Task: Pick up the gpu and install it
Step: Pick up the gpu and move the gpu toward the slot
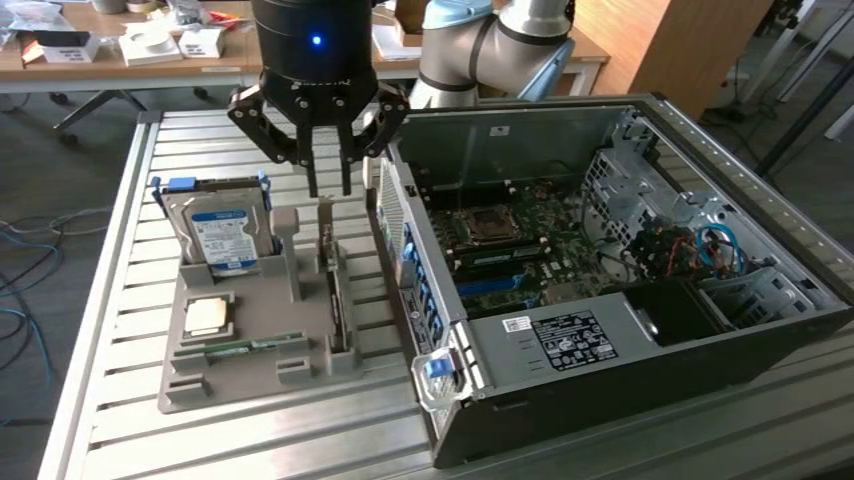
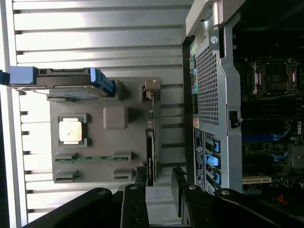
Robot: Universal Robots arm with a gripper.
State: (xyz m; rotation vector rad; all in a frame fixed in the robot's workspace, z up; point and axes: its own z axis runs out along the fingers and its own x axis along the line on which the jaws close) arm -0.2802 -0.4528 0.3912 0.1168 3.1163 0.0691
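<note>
The gripper hangs, jaws parted and empty, just above the gpu, which stands edge-on, half hidden in its grey holder.

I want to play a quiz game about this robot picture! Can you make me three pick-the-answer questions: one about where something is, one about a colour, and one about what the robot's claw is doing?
1. Where is the gpu?
A) standing on edge in the grey holder
B) inside the computer case
C) on the floor

2. What colour is the label on the hard drive?
A) red
B) blue
C) yellow

3. What is the gripper doing?
A) carrying the hard drive
B) gripping the gpu
C) open above the gpu, holding nothing

Answers:
1 A, the thin dark card stands in a slot of the holder.
2 B, the drive's label is blue.
3 C, its fingers stand apart, just over the card's bracket end, clear of it.
</note>
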